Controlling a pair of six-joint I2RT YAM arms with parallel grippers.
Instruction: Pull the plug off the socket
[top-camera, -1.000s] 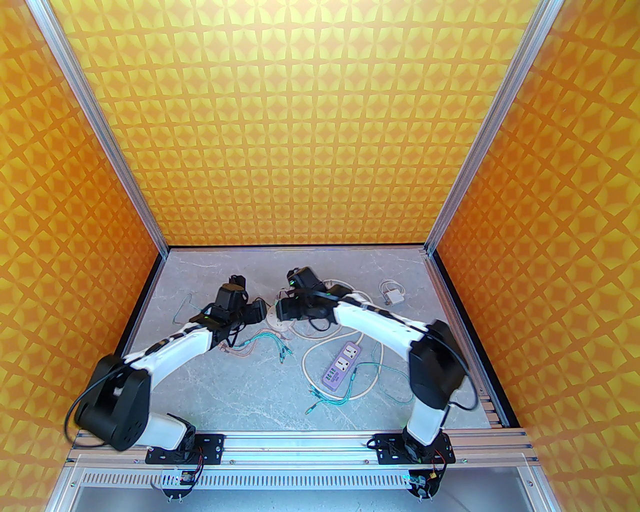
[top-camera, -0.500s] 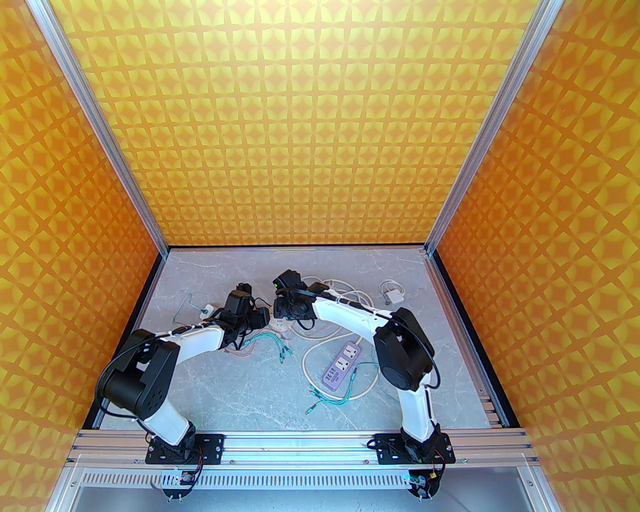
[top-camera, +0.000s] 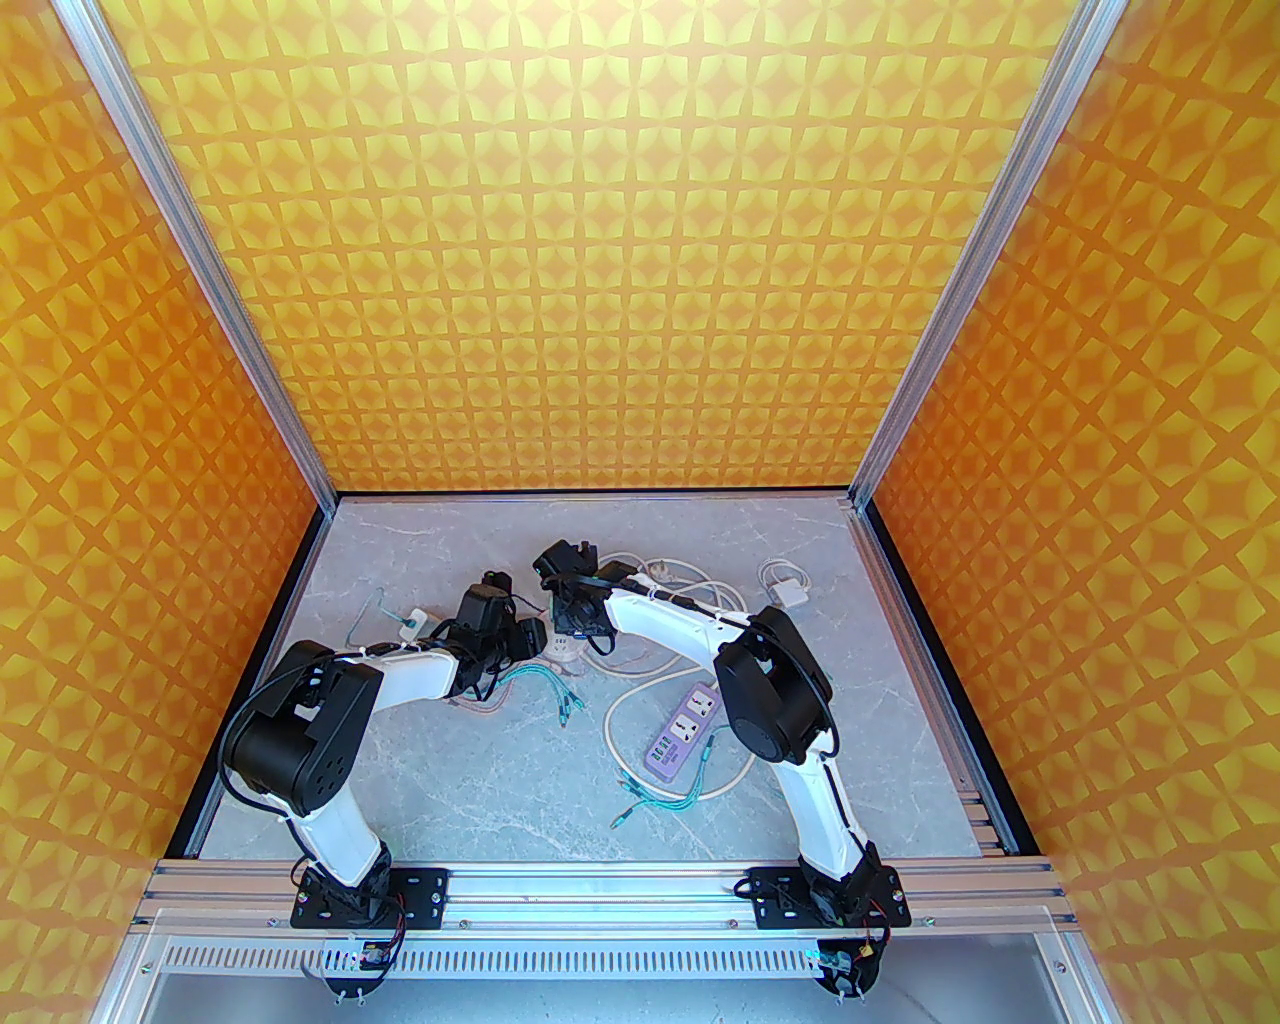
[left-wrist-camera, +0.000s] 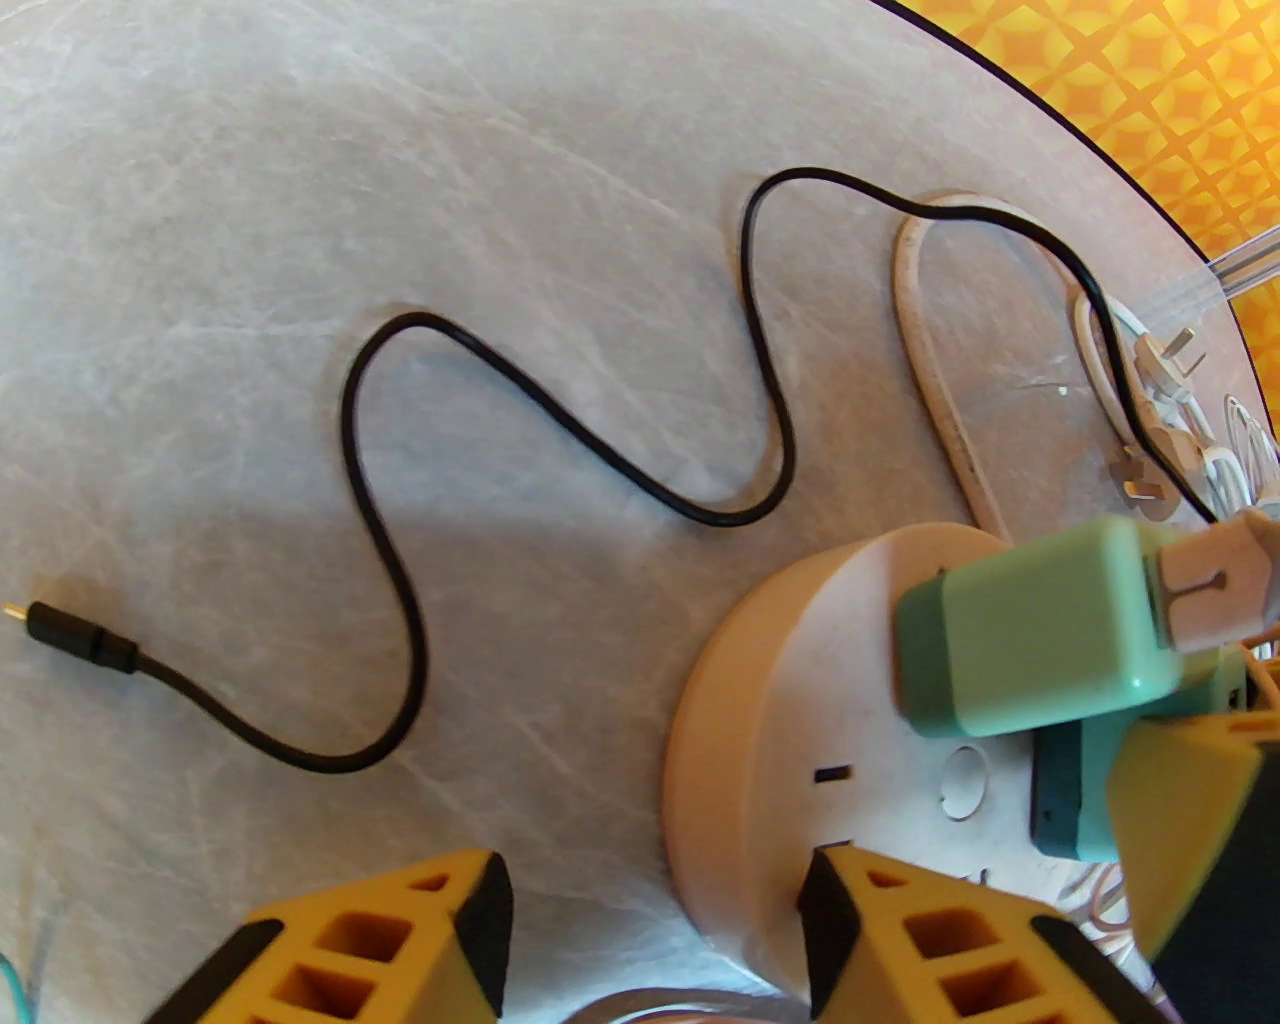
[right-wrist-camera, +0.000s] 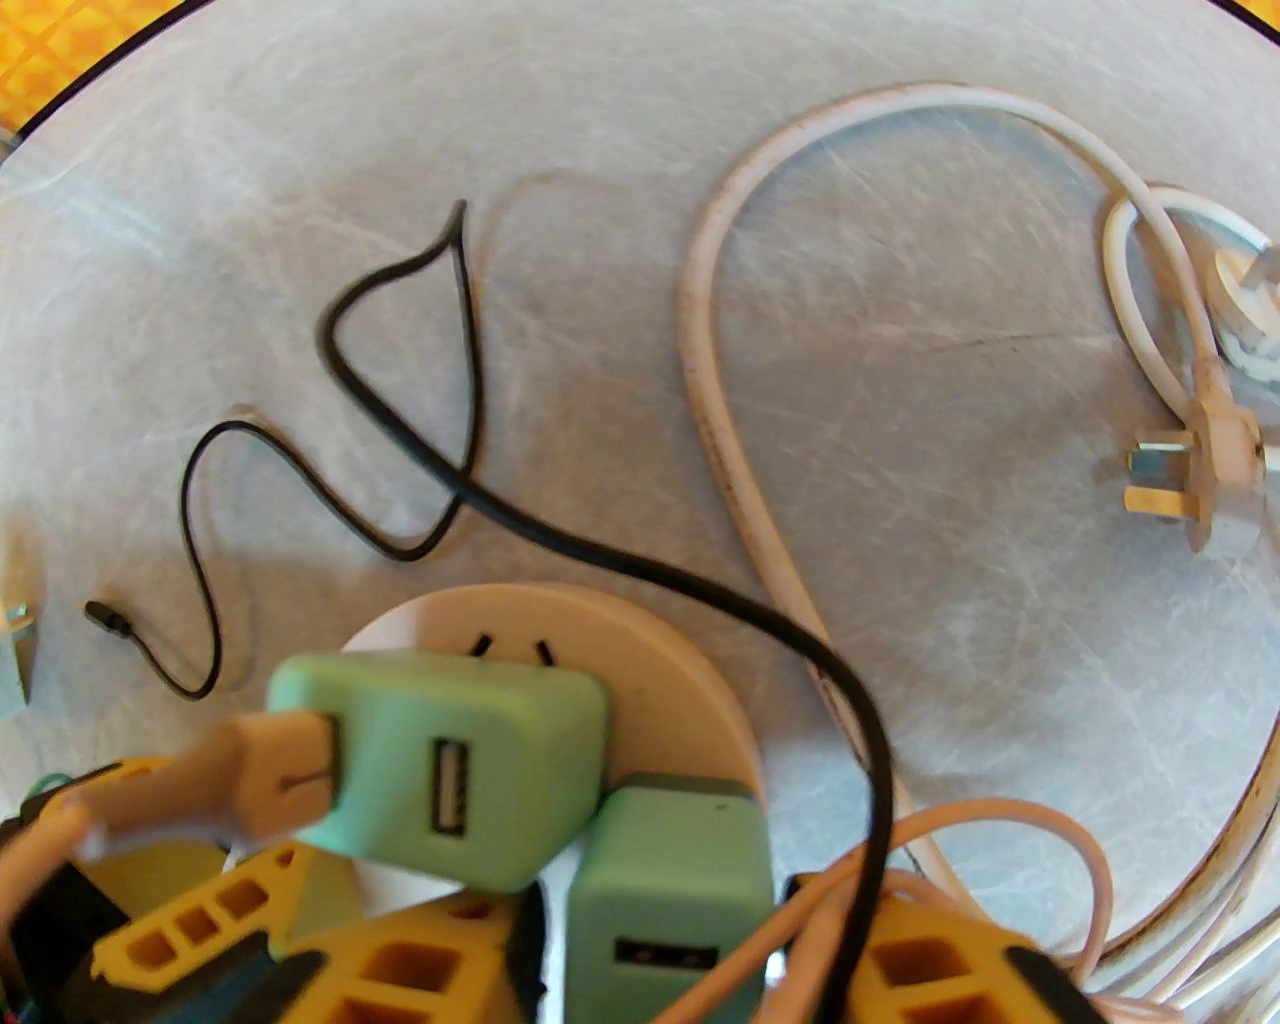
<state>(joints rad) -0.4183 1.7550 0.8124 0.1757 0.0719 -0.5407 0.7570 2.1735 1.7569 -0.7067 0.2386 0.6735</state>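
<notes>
Straddling green plug (right-wrist-camera: 665, 850) with right gripper (right-wrist-camera: 665, 925); plug seated upright in round socket (left-wrist-camera: 790, 700) on counter (top-camera: 480, 780).
Jaws half-spread, can't tell if contact made. Long axis in line with right gripper, so calls for straight pull back off socket face. Bracketing socket rim with left gripper (left-wrist-camera: 655, 890), spread wide, pinching nothing.

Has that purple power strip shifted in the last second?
No. The purple power strip keeps its spot and angle relative to the metal rail at the near edge.
</notes>
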